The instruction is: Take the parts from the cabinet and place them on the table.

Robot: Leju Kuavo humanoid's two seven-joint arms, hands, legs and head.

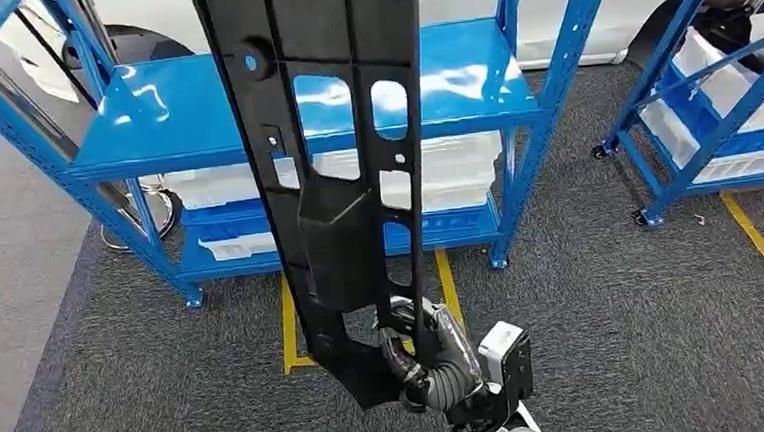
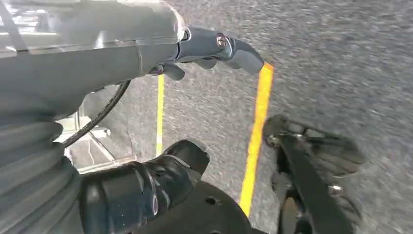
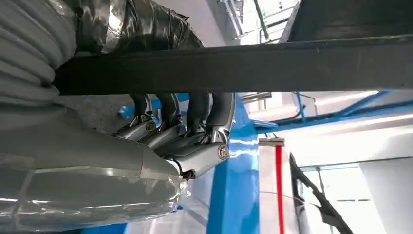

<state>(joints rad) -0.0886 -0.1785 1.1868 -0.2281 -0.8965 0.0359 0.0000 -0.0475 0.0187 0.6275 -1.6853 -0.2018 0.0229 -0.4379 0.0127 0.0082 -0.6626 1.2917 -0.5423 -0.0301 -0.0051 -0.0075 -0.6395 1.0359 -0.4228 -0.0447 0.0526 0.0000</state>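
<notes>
A long black plastic part [image 1: 341, 178] with several cut-outs stands nearly upright in the middle of the head view, reaching past the top edge. My right hand [image 1: 437, 368] grips its lower end from the right side. In the right wrist view the part [image 3: 253, 66] runs across as a dark bar, with the fingers [image 3: 195, 109] curled round its edge. Behind the part stands the blue cabinet [image 1: 161, 114], whose top shelf is bare. My left hand [image 2: 214, 48] hangs over the carpet, fingers apart and holding nothing.
White bins [image 1: 455, 171] sit on the cabinet's lower shelves. A second blue rack [image 1: 723, 115] with white bins stands at the right. Grey carpet with yellow tape lines [image 1: 290, 327] lies in front of the cabinet; one such yellow line [image 2: 255, 141] runs under my left hand.
</notes>
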